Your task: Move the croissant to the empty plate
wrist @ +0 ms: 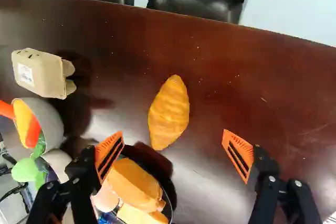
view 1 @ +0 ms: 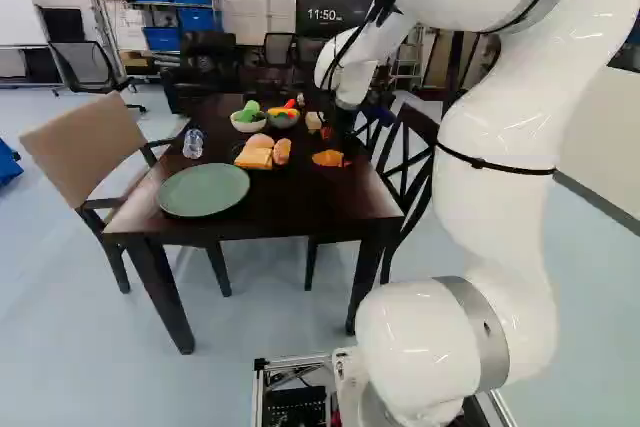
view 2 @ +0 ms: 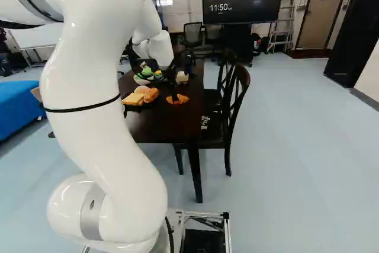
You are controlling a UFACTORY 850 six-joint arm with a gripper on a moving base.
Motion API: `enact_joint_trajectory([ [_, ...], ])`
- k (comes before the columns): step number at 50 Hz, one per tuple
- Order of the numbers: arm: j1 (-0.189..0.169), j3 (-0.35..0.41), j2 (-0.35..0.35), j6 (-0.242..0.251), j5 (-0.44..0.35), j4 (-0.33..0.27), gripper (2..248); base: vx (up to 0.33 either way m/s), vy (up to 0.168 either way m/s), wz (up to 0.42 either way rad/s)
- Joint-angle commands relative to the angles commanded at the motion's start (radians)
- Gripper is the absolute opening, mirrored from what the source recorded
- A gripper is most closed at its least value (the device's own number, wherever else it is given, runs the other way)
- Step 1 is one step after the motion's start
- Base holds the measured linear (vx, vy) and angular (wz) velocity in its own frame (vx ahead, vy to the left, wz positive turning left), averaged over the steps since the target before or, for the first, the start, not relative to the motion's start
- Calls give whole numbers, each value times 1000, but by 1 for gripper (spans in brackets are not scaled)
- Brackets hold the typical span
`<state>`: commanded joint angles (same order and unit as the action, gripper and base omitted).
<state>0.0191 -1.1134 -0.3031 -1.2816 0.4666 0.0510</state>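
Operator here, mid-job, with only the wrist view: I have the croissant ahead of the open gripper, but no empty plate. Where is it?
Observer: In the left base view, the empty plate lies on the near end of the table, left of the croissant and closer to the base.
Operator: Anything standing by it that I could knock on the way in?
Observer: Yes, a clear bottle stands just beyond its far rim.
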Motion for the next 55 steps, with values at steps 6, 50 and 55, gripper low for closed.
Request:
enact_joint_trajectory([
  [6, 0, 0, 0, 0, 7, 0, 247, 0, 0, 0],
  [50, -1, -76, -60, 0, 7, 0, 247, 0, 0, 0],
  [55, -1, -82, -65, 0, 7, 0, 247, 0, 0, 0],
])
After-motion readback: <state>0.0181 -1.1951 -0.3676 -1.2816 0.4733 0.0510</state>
